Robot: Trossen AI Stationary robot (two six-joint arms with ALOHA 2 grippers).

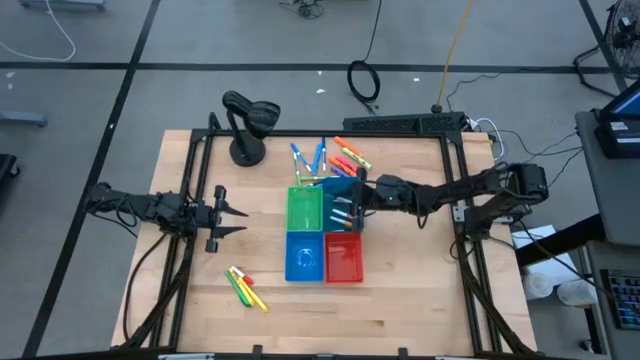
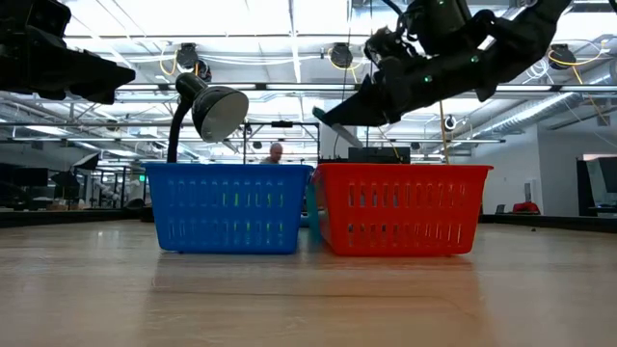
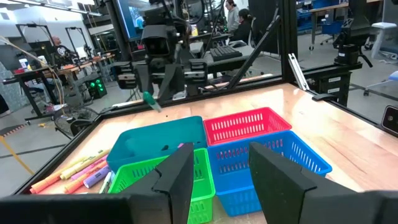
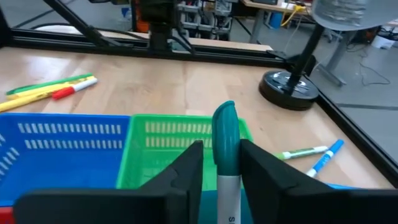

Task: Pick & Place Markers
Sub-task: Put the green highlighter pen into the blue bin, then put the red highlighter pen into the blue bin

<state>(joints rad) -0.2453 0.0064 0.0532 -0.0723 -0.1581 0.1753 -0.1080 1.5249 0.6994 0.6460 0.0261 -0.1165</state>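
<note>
Four small bins stand in a square: green (image 1: 305, 208), teal (image 1: 343, 190), blue (image 1: 304, 257) and red (image 1: 343, 258). My right gripper (image 1: 352, 207) hovers over the teal bin, next to the green one, shut on a white marker with a teal cap (image 4: 224, 134). My left gripper (image 1: 226, 213) waits open above the table, left of the bins. Loose markers lie flat beyond the bins: blue and green ones (image 1: 310, 160), orange, yellow and pink ones (image 1: 350, 157). A few more (image 1: 245, 288) lie near the front left. My right gripper pinches the teal cap of the marker between its two fingers (image 4: 186, 169). It comes from the table's right, slanting down. The marker lies along the fingers, cap end (image 3: 151, 101) sticking out past the tips, lifted clear over the bins.
A black desk lamp (image 1: 245, 125) stands on its round base at the far left of the table. A black frame (image 1: 330, 133) runs along the table's far edge and sides. Bare wood lies left of the bins and along the near edge. People sit in the room beyond.
</note>
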